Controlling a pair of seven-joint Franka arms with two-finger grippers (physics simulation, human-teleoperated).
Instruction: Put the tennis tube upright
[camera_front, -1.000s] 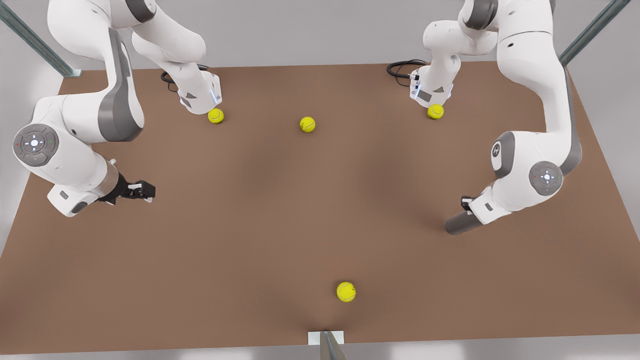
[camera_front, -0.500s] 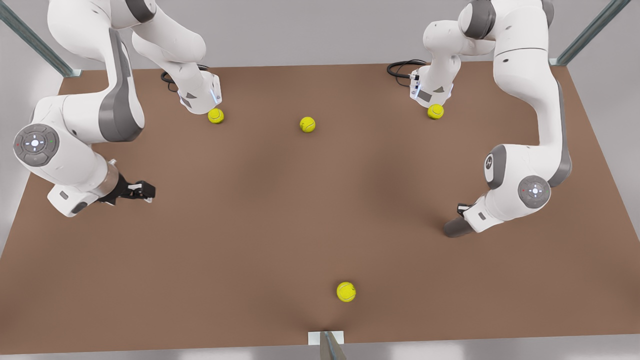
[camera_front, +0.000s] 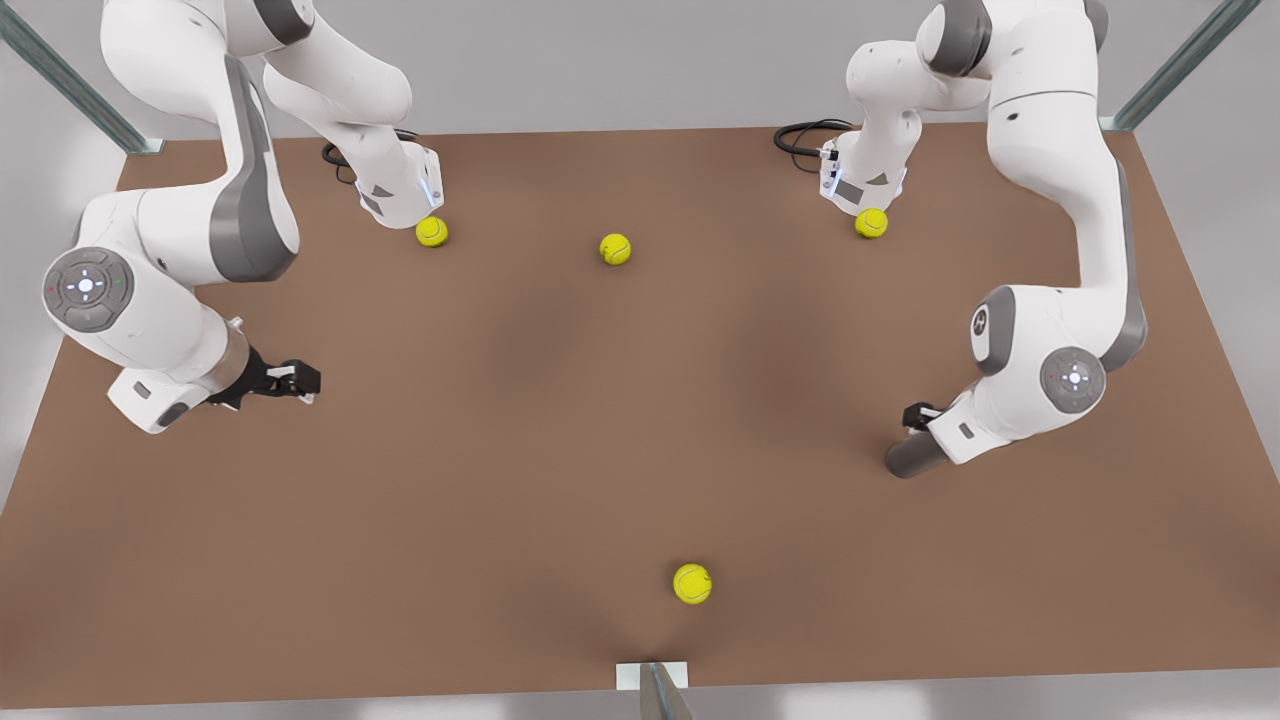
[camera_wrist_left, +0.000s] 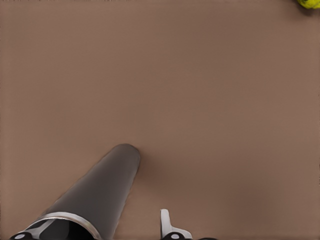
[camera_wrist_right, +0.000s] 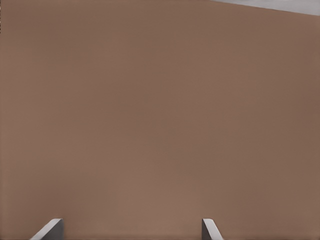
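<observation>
Front view: the left gripper (camera_front: 915, 418), near the table's (camera_front: 560, 420) edge on the front view's right, is open around the tennis tube (camera_front: 912, 457), upright with its lower end on the table; the right gripper (camera_front: 300, 380) waits open over the opposite edge. Left wrist view: tube (camera_wrist_left: 97, 195) stands on the table, one finger (camera_wrist_left: 165, 222) beside it, rim showing at the bottom left. Right wrist view: fingertips (camera_wrist_right: 50, 229) spread apart, nothing between; bare table.
</observation>
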